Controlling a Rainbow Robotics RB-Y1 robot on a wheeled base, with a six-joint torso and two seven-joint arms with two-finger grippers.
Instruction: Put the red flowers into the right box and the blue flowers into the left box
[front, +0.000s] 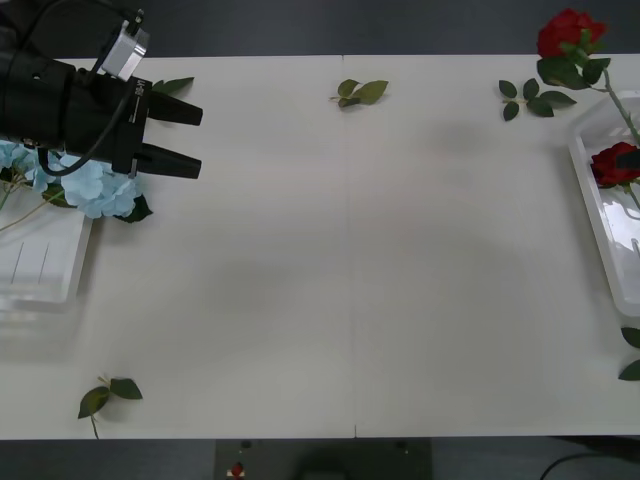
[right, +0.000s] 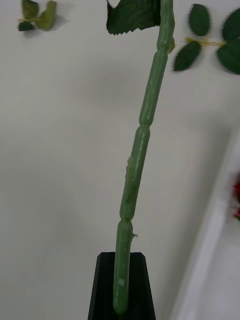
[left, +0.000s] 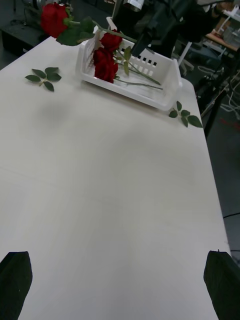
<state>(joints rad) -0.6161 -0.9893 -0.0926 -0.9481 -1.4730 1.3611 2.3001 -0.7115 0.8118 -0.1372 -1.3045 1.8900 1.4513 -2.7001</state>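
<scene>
One of the red flowers (front: 568, 32) hangs tilted over the table's far right corner. Its green stem (right: 137, 165) runs down into my right gripper (right: 122, 270), which is shut on it beside the right box (front: 600, 225). More red flowers (left: 105, 64) lie inside the right box (left: 160, 97). The blue flowers (front: 92, 186) rest on the far end of the left box (front: 45, 270) at the left edge. My left gripper (front: 178, 137) hovers just above and to the right of them, open, its black fingers (left: 15, 285) holding nothing.
Bare leaf sprigs lie scattered: one at the far middle (front: 360, 92), one beside the held rose (front: 530, 98), one at the near left (front: 108, 393), one at the right edge (front: 632, 355).
</scene>
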